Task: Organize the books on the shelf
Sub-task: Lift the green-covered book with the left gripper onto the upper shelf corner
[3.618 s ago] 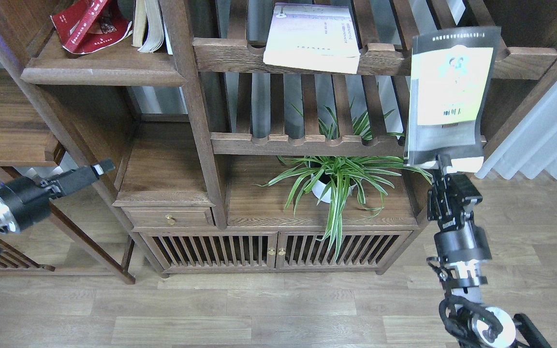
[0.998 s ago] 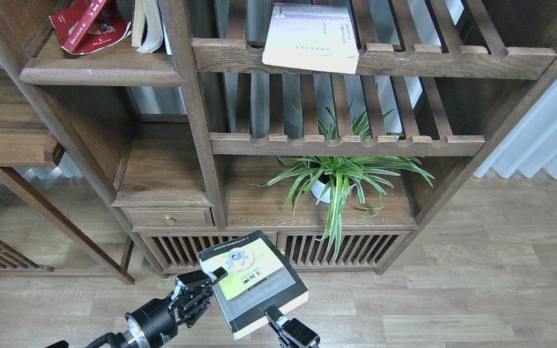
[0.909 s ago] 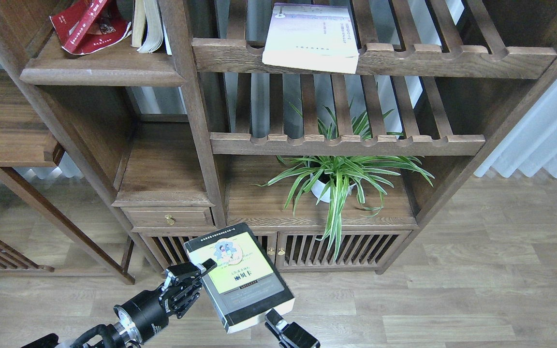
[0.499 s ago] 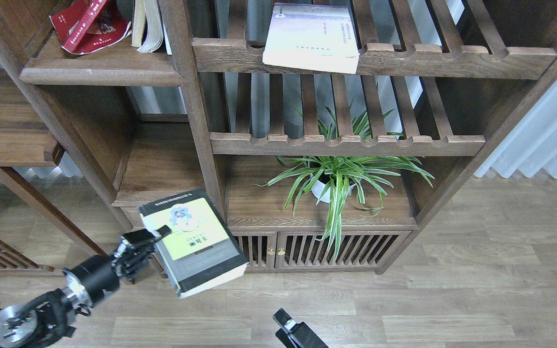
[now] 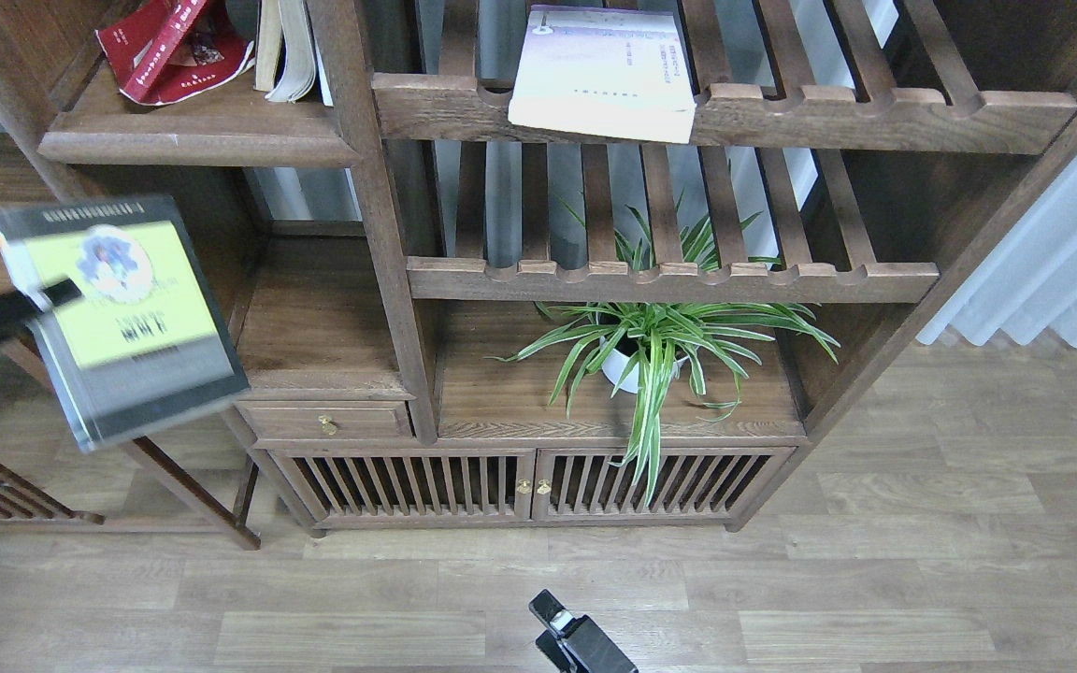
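Observation:
My left gripper (image 5: 60,293) comes in from the left edge and is shut on the thick black-edged yellow-green and grey book (image 5: 141,346), held in the air, blurred, below and left of the shelf (image 5: 193,142). The shelf is the solid dark-brown board at the top left. The red paperback (image 5: 174,47) leans on it, beside a cream-paged book (image 5: 286,47). The pale lavender-white paperback (image 5: 604,70) lies on the upper slatted rack (image 5: 875,117). Only the tip of my right gripper (image 5: 552,612) shows at the bottom edge, empty; its fingers cannot be told apart.
A potted spider plant (image 5: 651,346) stands on the cabinet top under the lower slatted rack (image 5: 669,279). A thick upright post (image 5: 380,215) separates the left shelves from the racks. A small drawer (image 5: 328,421) and slatted doors (image 5: 529,486) sit below. White curtains (image 5: 1053,262) hang at the right.
My left gripper has carried the yellow-green book from low centre up and to the left, near the left shelves. My right gripper has let go and dropped to the bottom edge.

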Controlling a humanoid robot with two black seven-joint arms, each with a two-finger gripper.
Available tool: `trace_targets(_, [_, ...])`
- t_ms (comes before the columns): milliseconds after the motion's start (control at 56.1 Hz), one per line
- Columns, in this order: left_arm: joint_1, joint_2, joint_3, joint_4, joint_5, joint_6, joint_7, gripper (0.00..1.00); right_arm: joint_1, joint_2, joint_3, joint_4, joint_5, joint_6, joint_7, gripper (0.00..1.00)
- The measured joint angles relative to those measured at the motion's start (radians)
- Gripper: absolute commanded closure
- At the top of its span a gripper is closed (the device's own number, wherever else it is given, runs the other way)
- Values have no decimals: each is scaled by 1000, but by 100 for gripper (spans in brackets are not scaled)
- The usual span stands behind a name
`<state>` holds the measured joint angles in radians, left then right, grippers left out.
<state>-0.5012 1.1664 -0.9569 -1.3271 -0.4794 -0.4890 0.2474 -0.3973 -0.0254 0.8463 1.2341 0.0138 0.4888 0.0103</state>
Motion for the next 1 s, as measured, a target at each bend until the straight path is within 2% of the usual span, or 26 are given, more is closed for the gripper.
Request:
trace_targets(232, [-289, 58, 59, 29, 34, 0, 11, 98, 3, -1, 0, -1, 0, 0, 0, 1])
trace_targets(481, [-546, 5, 172, 133, 194, 0, 34, 97, 2, 1, -2, -1, -2, 0, -1, 1])
trace_targets(677, [-676, -102, 191, 239, 390, 0, 68, 97, -6, 1, -3, 0, -9, 0, -1, 1])
trace_targets(998, [-801, -177, 181, 302, 551, 1, 101, 97, -11, -1, -3, 1, -9, 0, -1, 1])
